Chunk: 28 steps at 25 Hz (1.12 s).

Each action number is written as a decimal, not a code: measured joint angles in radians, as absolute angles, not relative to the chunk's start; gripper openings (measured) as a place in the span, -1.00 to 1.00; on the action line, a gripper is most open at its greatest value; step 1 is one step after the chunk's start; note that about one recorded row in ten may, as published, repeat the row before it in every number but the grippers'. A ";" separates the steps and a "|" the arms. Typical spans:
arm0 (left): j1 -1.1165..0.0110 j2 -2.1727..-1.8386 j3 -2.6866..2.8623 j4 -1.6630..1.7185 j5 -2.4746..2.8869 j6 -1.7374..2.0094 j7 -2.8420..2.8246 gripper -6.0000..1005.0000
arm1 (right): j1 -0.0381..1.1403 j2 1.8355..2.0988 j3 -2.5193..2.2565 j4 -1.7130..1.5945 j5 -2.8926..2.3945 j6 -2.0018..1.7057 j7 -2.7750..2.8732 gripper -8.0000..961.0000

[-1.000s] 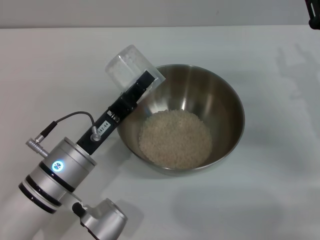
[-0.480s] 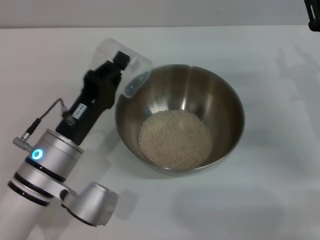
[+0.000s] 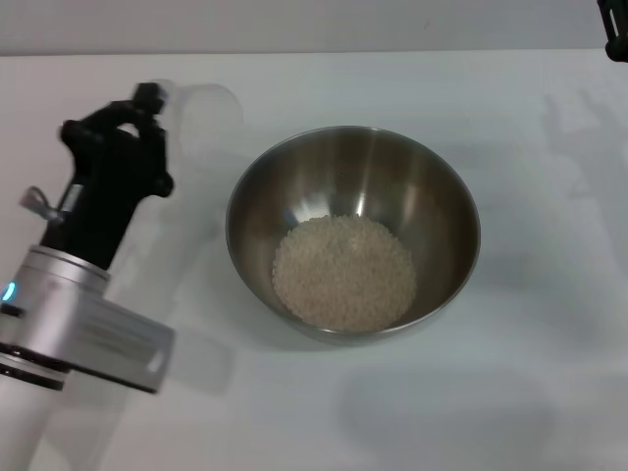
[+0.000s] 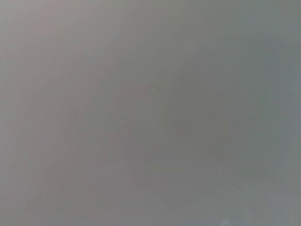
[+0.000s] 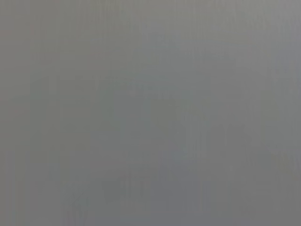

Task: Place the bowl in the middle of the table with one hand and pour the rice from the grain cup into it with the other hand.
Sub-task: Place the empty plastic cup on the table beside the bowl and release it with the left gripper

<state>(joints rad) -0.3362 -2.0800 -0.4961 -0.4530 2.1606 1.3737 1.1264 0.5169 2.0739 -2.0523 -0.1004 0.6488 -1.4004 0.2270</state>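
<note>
The stainless-steel bowl [image 3: 353,231] stands in the middle of the white table [image 3: 530,392], with a heap of pale rice [image 3: 343,272] in its bottom. My left gripper [image 3: 155,100] is left of the bowl, above the table, shut on the translucent grain cup [image 3: 208,110]. The cup shows only faintly, clear of the bowl's rim and beyond its far-left side. I see no rice in the cup. My right gripper [image 3: 614,29] shows only as a dark tip at the far right corner. Both wrist views show plain grey only.
My left arm's silver forearm [image 3: 69,314] covers the table's near-left part. Bare white tabletop lies to the right of the bowl and in front of it.
My left gripper has swung left and away from the bowl's rim with the cup, turning it back from its tipped pose. The bowl and the rice have not moved.
</note>
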 joint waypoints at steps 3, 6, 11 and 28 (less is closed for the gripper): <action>-0.334 -2.080 -0.496 -0.449 2.100 1.339 0.966 -0.96 | 0.517 2.074 -2.052 -0.103 0.649 -1.401 0.227 0.03; -0.337 -2.080 -0.498 -0.449 2.046 1.270 0.808 -0.96 | 0.520 2.074 -2.052 -0.103 0.649 -1.400 0.227 0.03; -0.344 -2.079 -0.503 -0.449 2.011 1.184 0.645 -0.96 | 0.524 2.074 -2.052 -0.103 0.652 -1.401 0.227 0.03; -0.348 -2.080 -0.563 -0.452 2.005 1.019 0.364 -0.96 | 0.529 2.072 -2.052 -0.106 0.657 -1.401 0.227 0.03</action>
